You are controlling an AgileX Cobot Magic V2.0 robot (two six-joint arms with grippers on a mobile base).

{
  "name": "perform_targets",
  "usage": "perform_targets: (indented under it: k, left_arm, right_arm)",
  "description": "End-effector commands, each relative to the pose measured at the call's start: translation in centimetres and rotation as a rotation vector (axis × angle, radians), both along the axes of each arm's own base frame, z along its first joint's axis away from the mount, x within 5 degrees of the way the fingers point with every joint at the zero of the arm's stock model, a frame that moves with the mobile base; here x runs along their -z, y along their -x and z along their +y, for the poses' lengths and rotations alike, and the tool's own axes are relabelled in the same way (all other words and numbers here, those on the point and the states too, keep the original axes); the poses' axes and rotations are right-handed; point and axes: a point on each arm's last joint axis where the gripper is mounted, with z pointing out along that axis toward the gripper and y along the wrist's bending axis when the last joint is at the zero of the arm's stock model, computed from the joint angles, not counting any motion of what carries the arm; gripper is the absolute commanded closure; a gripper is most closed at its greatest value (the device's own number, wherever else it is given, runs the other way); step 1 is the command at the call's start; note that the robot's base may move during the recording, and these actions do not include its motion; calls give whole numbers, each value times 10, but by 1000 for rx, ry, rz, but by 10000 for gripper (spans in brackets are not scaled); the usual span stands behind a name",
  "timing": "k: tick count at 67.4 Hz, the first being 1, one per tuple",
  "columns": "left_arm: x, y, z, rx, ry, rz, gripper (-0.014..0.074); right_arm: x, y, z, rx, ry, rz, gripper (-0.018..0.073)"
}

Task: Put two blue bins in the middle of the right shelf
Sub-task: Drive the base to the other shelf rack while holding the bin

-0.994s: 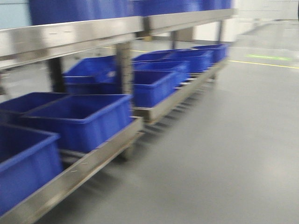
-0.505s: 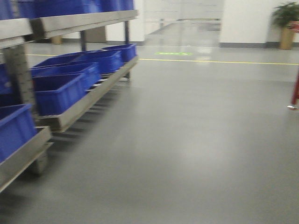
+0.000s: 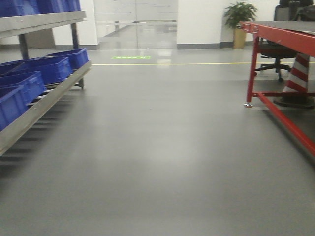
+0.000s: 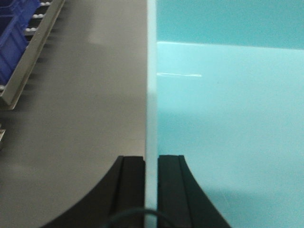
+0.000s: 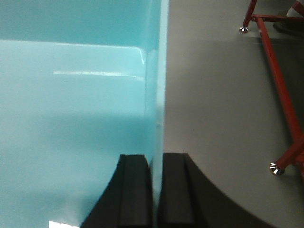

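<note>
A blue bin, pale turquoise in both wrist views, hangs between my two grippers. My left gripper [image 4: 151,164] is shut on the bin's left wall [image 4: 151,85], with the bin's inside [image 4: 228,123] to its right. My right gripper [image 5: 156,166] is shut on the right wall [image 5: 159,71], the bin's inside [image 5: 71,109] lying to its left. Neither gripper nor the held bin shows in the front view. More blue bins [image 3: 51,66] sit on a steel rack [image 3: 44,101] at the left. The right shelf is out of view.
Grey floor [image 3: 157,147] stretches ahead. A red metal-framed table [image 3: 283,29] stands at the right, with a striped cone [image 3: 298,78] and an office chair [image 3: 275,54] behind it. A potted plant [image 3: 239,17] stands by the far wall. A yellow line [image 3: 197,63] crosses the floor.
The front view has swung to the right. The steel rack with blue bins slid from the middle to the left edge, and the red table came into view at the right.
</note>
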Motion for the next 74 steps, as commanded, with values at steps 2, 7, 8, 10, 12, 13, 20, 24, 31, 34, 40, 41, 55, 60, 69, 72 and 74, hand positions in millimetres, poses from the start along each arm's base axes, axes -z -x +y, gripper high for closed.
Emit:
perform_targets:
  k: [2,7,8,10,12,13,20,24,31,34,40,41,55,60,69,72,74]
  left_arm:
    - [-12,5,-4,47,46,-63,707]
    - [-12,5,-4,47,46,-63,707]
    - [-12,5,-4,47,46,-63,707]
    - [-12,5,-4,47,46,-63,707]
    - [-12,5,-4,47,46,-63,707]
    - [-12,5,-4,47,46,-63,707]
    - [-12,5,-4,47,46,-63,707]
    - [-12,5,-4,47,46,-63,707]
    - [-12,5,-4,47,46,-63,707]
    - [-12,5,-4,47,46,-63,707]
    - [-12,5,-4,47,46,-63,707]
    - [-12,5,-4,47,46,-63,707]
    - [-12,5,-4,47,46,-63,707]
    - [-12,5,-4,47,46,-63,707]
    - [-12,5,-4,47,46,-63,707]
    - [-12,5,-4,47,46,-63,707]
    - [-12,5,-4,47,46,-63,707]
  right_arm:
    - [-8,1,3,-26,-20,-62,712]
    - [-8,1,3,-26,-20,-62,712]
    - [-8,1,3,-26,-20,-62,712]
    - [-8,1,3,-26,-20,-62,712]
    - [-8,1,3,-26,-20,-62,712]
    - [-8,1,3,-26,-20,-62,712]
    - [-8,1,3,-26,-20,-62,712]
    - [-8,1,3,-26,-20,-62,712]
    - [-8,1,3,-26,-20,-62,712]
    - [-8,1,3,-26,-20,-62,712]
    - [-8,1,3,-26,-20,-62,712]
    - [-8,1,3,-26,-20,-62,712]
    - [-8,1,3,-26,-20,-62,712]
    - [-8,1,3,-26,-20,-62,712]
    - [-8,1,3,-26,-20,-62,712]
    - [-8,1,3,-26,-20,-62,712]
    - [-8,1,3,-26,-20,-62,712]
